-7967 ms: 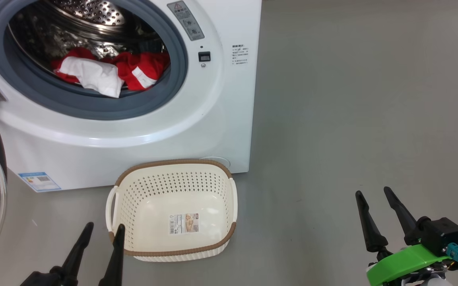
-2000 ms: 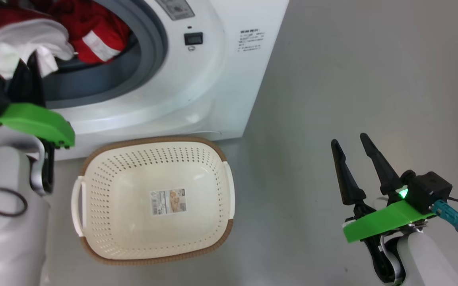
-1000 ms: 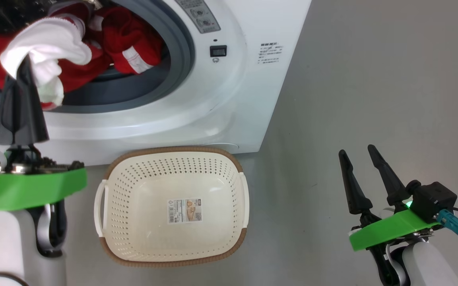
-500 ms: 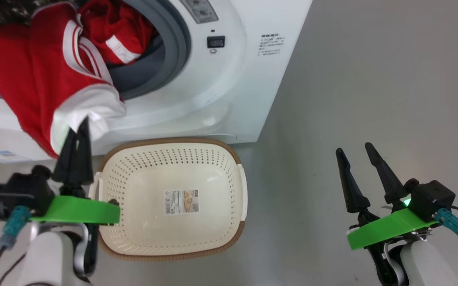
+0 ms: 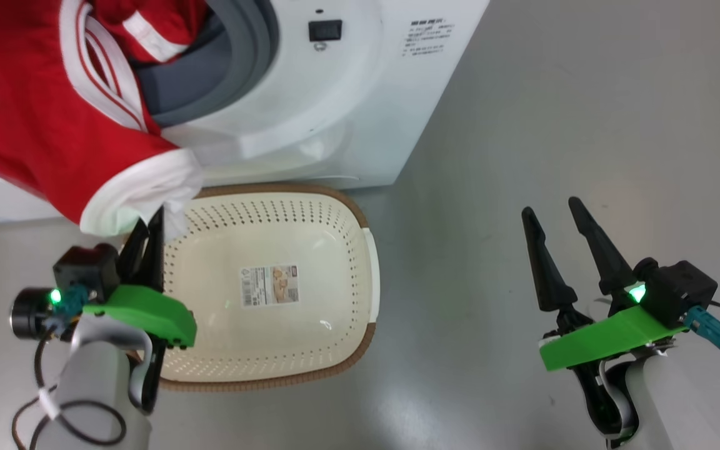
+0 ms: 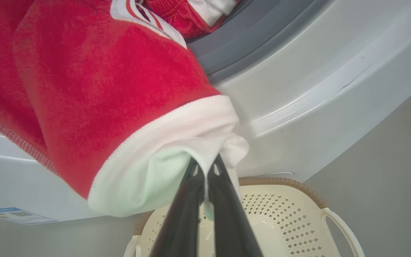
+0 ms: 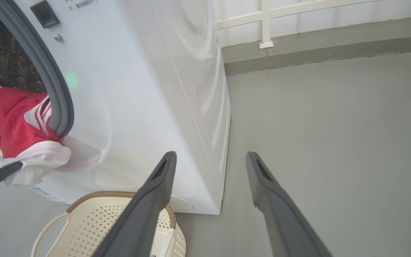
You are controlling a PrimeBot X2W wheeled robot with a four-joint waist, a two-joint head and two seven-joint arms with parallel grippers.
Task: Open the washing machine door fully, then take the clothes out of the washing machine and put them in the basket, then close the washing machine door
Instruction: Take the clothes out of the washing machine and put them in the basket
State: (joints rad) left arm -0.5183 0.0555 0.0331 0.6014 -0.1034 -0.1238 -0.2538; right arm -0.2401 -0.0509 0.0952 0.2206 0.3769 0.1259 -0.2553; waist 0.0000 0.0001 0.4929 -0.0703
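My left gripper is shut on the white hem of a red garment of the clothes, which stretches from the washing machine's grey gasket down to the basket's rear left rim. The left wrist view has the pinched white cloth at my left gripper. More red clothes lie in the drum opening. The cream basket stands on the floor before the machine, holding no clothes. My right gripper hovers open over bare floor to the basket's right. The washing machine door is out of view.
Grey floor spreads to the right of the machine. A wall base with a white frame runs behind the machine in the right wrist view. A blue label sits low on the machine's front.
My left gripper has pulled the red garment farther out of the drum and down toward the basket's rear left corner. The head camera shifted. The right gripper stayed open but moved.
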